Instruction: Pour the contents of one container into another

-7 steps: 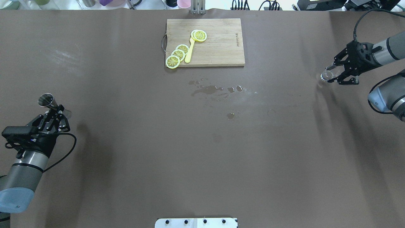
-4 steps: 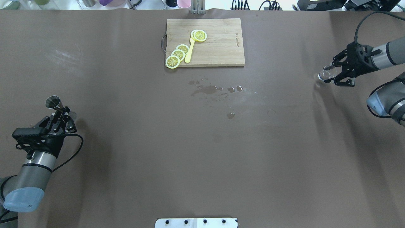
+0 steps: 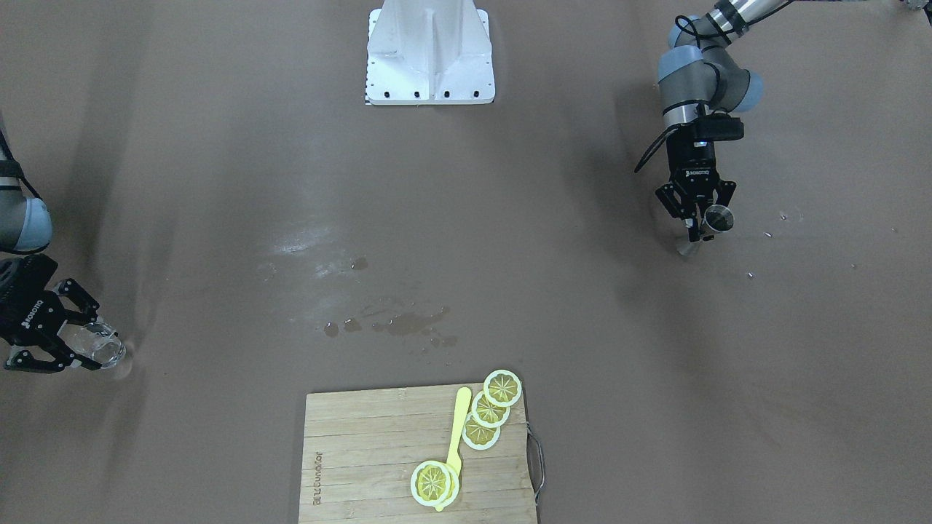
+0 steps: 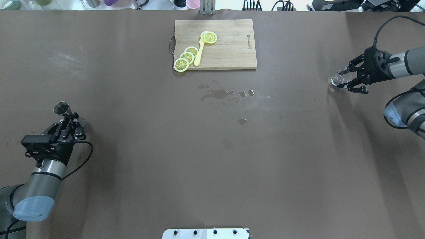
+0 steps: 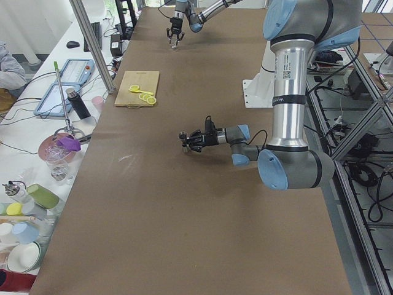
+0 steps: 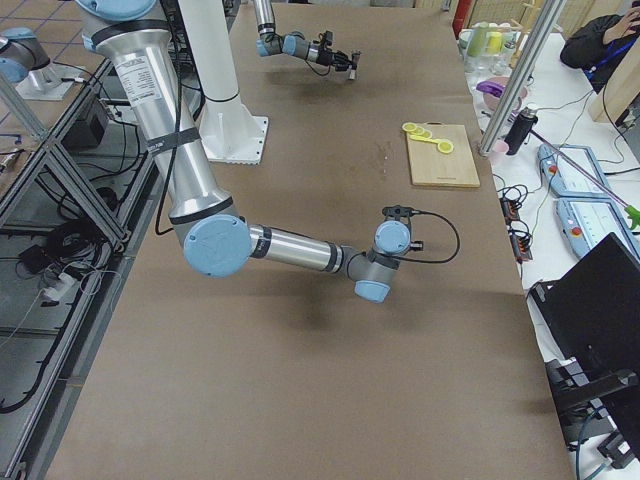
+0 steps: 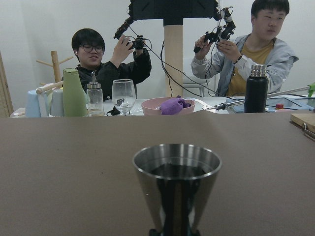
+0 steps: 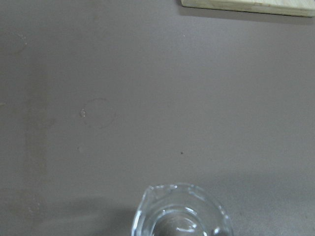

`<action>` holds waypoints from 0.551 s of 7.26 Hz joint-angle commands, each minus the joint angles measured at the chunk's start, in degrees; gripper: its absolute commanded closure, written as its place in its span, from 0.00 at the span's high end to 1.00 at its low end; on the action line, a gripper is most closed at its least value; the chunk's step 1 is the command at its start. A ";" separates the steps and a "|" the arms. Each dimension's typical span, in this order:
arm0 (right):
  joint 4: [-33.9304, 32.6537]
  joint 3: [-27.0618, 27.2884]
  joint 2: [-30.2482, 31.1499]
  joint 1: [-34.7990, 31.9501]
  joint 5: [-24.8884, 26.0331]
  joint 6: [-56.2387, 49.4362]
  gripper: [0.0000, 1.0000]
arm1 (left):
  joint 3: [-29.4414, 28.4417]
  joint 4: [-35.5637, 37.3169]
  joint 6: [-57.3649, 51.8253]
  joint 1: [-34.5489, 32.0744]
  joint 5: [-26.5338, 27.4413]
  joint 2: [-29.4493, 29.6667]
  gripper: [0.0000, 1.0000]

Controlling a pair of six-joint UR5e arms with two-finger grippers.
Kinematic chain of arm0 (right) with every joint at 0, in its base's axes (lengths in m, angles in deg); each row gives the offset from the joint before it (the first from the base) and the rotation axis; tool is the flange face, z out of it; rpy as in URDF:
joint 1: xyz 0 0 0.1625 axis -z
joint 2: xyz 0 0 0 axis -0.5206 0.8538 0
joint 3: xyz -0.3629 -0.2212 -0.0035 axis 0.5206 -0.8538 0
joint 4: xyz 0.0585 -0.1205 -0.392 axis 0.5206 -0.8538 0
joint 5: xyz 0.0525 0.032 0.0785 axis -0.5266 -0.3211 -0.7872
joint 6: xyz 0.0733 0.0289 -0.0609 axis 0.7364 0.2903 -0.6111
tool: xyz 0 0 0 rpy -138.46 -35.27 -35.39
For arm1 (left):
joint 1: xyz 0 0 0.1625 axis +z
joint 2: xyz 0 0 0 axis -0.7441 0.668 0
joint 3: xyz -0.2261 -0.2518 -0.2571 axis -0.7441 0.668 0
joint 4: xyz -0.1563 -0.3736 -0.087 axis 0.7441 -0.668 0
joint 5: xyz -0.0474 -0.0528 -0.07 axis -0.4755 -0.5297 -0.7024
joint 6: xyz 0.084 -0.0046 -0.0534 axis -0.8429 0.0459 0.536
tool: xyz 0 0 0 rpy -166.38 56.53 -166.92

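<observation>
Left hand: the left hand (image 4: 70, 119) is closed on the narrow waist of a steel jigger (image 4: 61, 108), one finger on each side, near the counter's left edge in the overhead view.
Jigger: it stands upright in the left wrist view (image 7: 177, 183), open mouth upward; its inside looks dark, and I cannot tell whether it holds liquid.
Right hand: the right hand (image 4: 348, 79) is clamped around a clear glass cup (image 4: 338, 79) at the far right of the counter (image 4: 212, 166), well apart from the jigger.
Glass cup: the right wrist view looks down into its mouth (image 8: 182, 214), which has a small pouring lip; whether its base touches the counter cannot be told.
Cutting board: a wooden cutting board (image 4: 229, 46) lies at the far middle of the counter, between the two hands and touched by neither.
On the board: lemon slices (image 4: 187, 57) lie near its handle end, with a yellow utensil (image 4: 199, 54) running up to another slice.
Spill: small wet patches (image 4: 219, 94) lie on the counter just in front of the board.
Beyond the counter: two seated people (image 7: 106, 59) hold control devices up.
</observation>
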 commanded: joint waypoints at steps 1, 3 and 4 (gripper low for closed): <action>4.13 -1.35 0.07 0.86 1.60 4.53 0.00 | -0.34 0.14 0.37 0.11 0.10 0.11 0.00; 5.98 -1.88 0.24 1.12 1.69 6.12 0.00 | -0.34 0.05 0.37 0.11 0.10 0.20 0.04; 6.51 -2.23 0.42 1.21 1.69 6.57 0.00 | -0.43 0.05 0.37 0.37 0.10 0.20 0.08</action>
